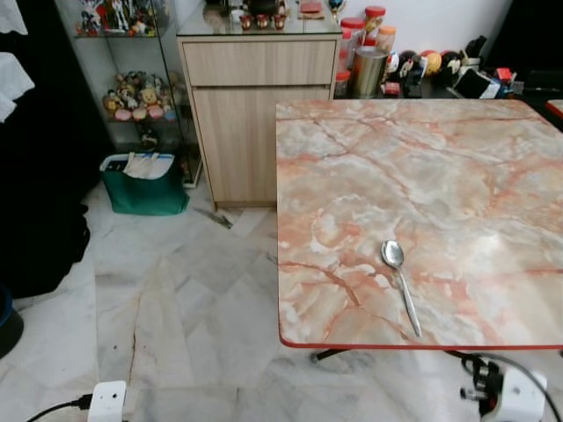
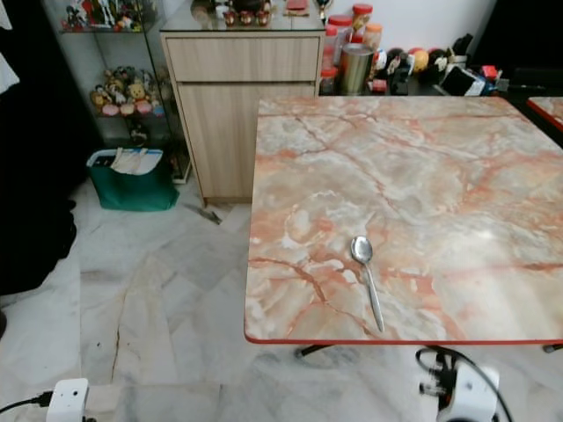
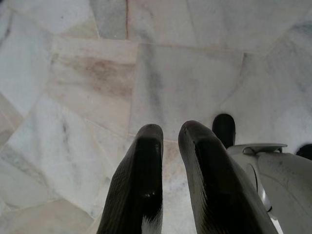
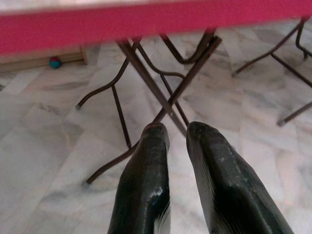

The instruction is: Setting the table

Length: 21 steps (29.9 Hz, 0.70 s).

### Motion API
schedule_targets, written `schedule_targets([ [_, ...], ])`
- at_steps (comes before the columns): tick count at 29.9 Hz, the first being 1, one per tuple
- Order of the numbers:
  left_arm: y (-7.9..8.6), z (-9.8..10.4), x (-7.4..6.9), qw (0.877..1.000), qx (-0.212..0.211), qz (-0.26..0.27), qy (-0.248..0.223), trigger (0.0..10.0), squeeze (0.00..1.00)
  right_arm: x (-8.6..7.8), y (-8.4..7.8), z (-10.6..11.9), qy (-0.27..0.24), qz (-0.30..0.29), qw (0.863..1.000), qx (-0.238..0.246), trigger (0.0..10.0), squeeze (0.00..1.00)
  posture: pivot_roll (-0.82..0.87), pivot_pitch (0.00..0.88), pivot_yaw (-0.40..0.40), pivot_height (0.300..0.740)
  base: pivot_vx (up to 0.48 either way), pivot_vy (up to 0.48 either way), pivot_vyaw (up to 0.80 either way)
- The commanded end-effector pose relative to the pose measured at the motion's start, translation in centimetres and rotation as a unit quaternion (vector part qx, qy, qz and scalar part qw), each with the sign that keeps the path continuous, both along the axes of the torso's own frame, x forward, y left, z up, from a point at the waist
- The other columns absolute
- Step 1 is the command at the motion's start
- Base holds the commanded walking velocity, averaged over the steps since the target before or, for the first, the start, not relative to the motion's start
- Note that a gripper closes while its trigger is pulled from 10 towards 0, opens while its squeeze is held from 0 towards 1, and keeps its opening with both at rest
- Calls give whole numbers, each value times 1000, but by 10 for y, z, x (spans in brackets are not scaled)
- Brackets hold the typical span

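Note:
A silver spoon (image 1: 400, 286) lies alone on the pink marble-patterned table (image 1: 440, 167), near its red front edge, bowl pointing away from me. My left gripper (image 3: 169, 131) hangs low over the pale marble floor, fingers together and holding nothing. The right gripper (image 4: 176, 130) hangs below the table's red edge (image 4: 146, 24), facing the folding metal legs (image 4: 146, 83), shut and empty. Both arms sit low, in front of the table and well below the spoon.
A wooden cabinet (image 1: 255, 105) stands behind the table's left corner. Jars and clutter (image 1: 369, 53) line the back wall. A green bag (image 1: 145, 185) and a glass shelf of figurines (image 1: 132, 97) stand at the left. Open marble floor (image 1: 176, 308) lies left of the table.

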<state>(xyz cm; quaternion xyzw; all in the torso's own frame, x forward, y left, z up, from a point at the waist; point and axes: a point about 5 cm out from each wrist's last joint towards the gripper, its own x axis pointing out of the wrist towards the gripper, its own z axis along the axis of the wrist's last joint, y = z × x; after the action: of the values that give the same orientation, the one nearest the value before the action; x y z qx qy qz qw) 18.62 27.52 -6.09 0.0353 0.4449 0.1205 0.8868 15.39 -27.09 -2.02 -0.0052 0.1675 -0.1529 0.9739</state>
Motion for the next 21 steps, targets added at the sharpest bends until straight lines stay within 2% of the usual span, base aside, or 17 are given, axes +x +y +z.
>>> schedule_targets([
  [1, 4, -2, -6, 1000, 10, -8, 12, 10000, 0, -4, 4, 4, -10, -6, 1000, 4, 10000, 0, -14, 45, -25, 740, 0, 0, 0],
  [4, 4, -2, -6, 1000, 11, -8, 12, 10000, 0, -11, 9, 3, -2, -13, 1000, 8, 10000, 0, -15, 42, -25, 740, 0, 0, 0],
  [7, 4, -1, -5, 1000, 11, -11, 11, 10000, 0, -25, 20, 8, -3, -11, 1000, 7, 10000, 0, -30, 62, -19, 740, 0, 0, 0],
  [11, 4, 0, -3, 1000, 10, -11, 11, 10000, 0, -30, 18, 27, -24, -13, 999, -25, 10000, 0, -34, 75, -26, 740, 0, 0, 0],
  [13, 3, 0, -3, 1000, 9, -11, 10, 10000, 0, -28, 13, 40, -36, -10, 998, -48, 10000, 0, -37, 80, -28, 740, 0, 0, 0],
  [14, 3, 0, -2, 1000, 9, -10, 10, 10000, 0, -20, 10, 54, -56, -12, 997, -55, 10000, 0, -40, 81, -29, 740, 0, 0, 0],
  [15, 3, 0, -2, 1000, 9, -10, 10, 10000, 0, -19, 9, 57, -61, -13, 997, -55, 10000, 0, -40, 81, -29, 740, 0, 0, 0],
  [18, 2, 0, -1, 1000, 8, -9, 10, 10000, 0, 7, 6, 82, -97, -5, 993, -66, 10000, 0, -45, 81, -29, 740, 0, 0, 0],
  [21, 2, 0, -1, 1000, 8, -9, 10, 10000, 0, 15, 7, 90, -108, -4, 992, -65, 10000, 0, -45, 81, -29, 740, 0, 0, 0],
])
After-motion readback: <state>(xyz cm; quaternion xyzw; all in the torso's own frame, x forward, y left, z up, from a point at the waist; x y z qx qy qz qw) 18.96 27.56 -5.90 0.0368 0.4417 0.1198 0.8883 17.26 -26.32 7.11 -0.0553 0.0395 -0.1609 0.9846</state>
